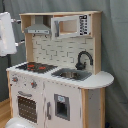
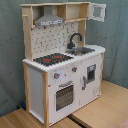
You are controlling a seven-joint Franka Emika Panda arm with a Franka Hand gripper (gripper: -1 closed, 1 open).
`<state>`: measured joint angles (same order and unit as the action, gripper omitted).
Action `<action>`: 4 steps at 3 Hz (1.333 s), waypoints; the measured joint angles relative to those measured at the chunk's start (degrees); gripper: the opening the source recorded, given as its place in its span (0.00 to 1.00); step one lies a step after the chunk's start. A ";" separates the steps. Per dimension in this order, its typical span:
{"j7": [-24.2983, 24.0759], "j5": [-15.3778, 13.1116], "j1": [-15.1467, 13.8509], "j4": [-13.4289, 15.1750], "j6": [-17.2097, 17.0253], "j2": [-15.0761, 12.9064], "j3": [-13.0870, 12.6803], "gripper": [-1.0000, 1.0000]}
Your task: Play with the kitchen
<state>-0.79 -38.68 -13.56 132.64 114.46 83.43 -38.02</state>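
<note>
Both exterior views: kitchen (image 1: 60, 75) (image 2: 62, 60) untouched.

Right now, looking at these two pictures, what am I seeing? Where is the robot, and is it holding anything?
Both pictures show the same toy, the kitchen, filmed by two cameras standing off the robot arm, on different sides. It has a black faucet over a sink, a hob with red rings, a grey hood and an oven door with a window. In the first exterior view, the blurry white shape at the first exterior view's left edge is probably part of the arm. Its gripper is not in view, so nothing is seen being held.
</note>
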 joint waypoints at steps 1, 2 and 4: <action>-2.03 0.00 -0.96 2.39 4.52 0.00 1.44 1.00; -3.39 0.00 -1.68 4.56 9.54 0.03 3.91 1.00; -3.65 0.00 -1.83 8.43 19.86 0.06 11.13 1.00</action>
<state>-4.44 -38.68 -15.40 141.08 134.32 83.49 -26.89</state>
